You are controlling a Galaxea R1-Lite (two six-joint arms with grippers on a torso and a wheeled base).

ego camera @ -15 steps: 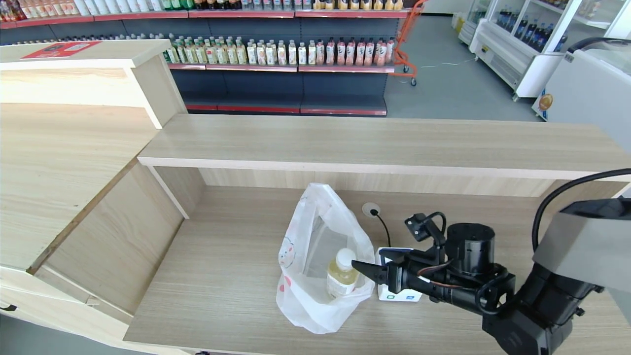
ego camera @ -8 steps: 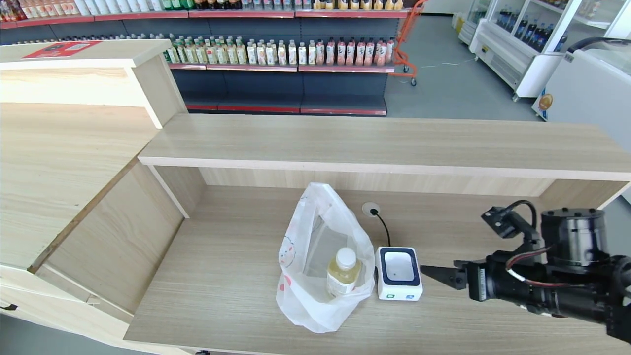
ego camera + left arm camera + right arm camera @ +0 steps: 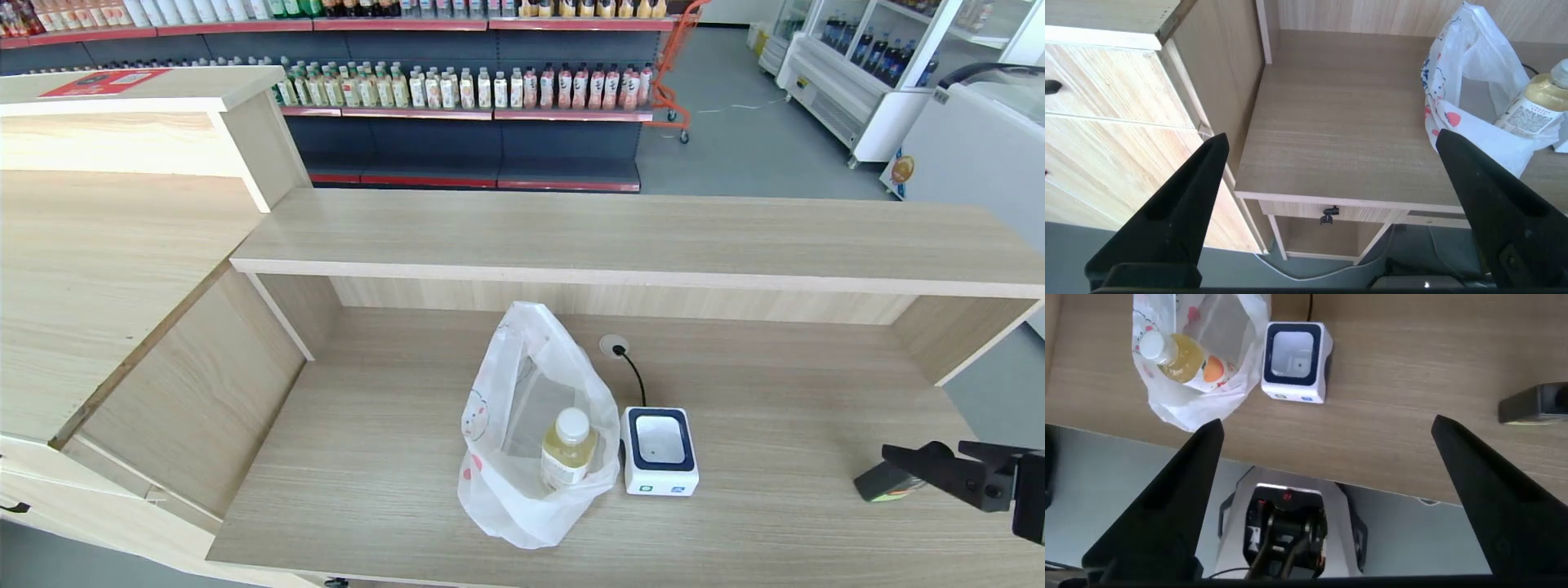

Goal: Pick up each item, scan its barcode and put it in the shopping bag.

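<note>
A white plastic shopping bag (image 3: 510, 457) stands open on the lower counter. A bottle of yellow drink with a white cap (image 3: 566, 452) stands upright inside it; from the right wrist the same bag (image 3: 1176, 392) and bottle (image 3: 1176, 355) appear. Just right of the bag sits the white barcode scanner (image 3: 660, 452) (image 3: 1294, 361). My right gripper (image 3: 931, 457) (image 3: 1327, 423) is open and holds nothing, far right of the scanner. My left gripper (image 3: 1333, 137) is open too, off the counter's front left corner, well left of the bag (image 3: 1470, 82).
A small dark object (image 3: 886, 483) (image 3: 1535, 404) lies on the counter beside the right gripper. The scanner's cable (image 3: 633, 376) runs to a hole at the back. A raised shelf (image 3: 637, 237) overhangs the rear, and a side panel (image 3: 196, 392) closes the left.
My right arm has pulled back to the right, from beside the bottle in the bag, past the scanner, to the counter's right end. Bag and bottle stayed put.
</note>
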